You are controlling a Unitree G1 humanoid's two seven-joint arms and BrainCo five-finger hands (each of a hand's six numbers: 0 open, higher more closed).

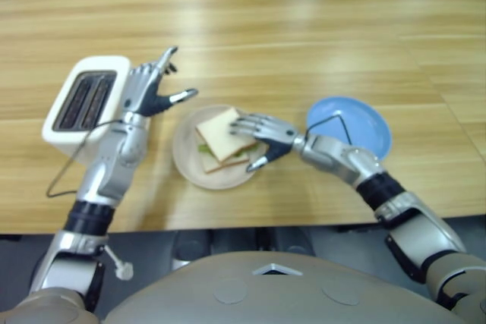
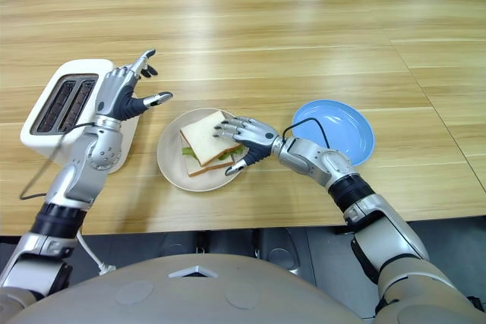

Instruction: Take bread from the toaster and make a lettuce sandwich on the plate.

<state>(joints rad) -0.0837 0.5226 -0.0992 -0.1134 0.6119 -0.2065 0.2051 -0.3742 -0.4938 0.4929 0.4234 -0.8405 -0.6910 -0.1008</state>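
Bench [image 2: 250,36], light wood.

Nearest the bench's front edge: beige plate [image 2: 168,166]. The sandwich [image 2: 201,138] lies on it, a white bread slice on top and another below, with lettuce [image 2: 187,152] showing green between them at the left edge.

Right hand [image 2: 254,142]: over the plate's right side. Fingers [image 2: 226,122] spread and nearly straight, tips lying on the right part of the top slice. The thumb points down at the sandwich's near right corner. Not closed round the bread.

Blue plate [image 2: 349,142]: just right of the beige plate, behind the right forearm. A thin black cable arcs over it.

Left hand [image 2: 121,95]: raised beside the toaster's right wall, left of the beige plate. Fingers released and splayed, one pointing away up the bench, holding nothing.

Toaster [image 2: 39,130]: white, at the left, with two slots facing up. Its white cord hangs over the front edge.
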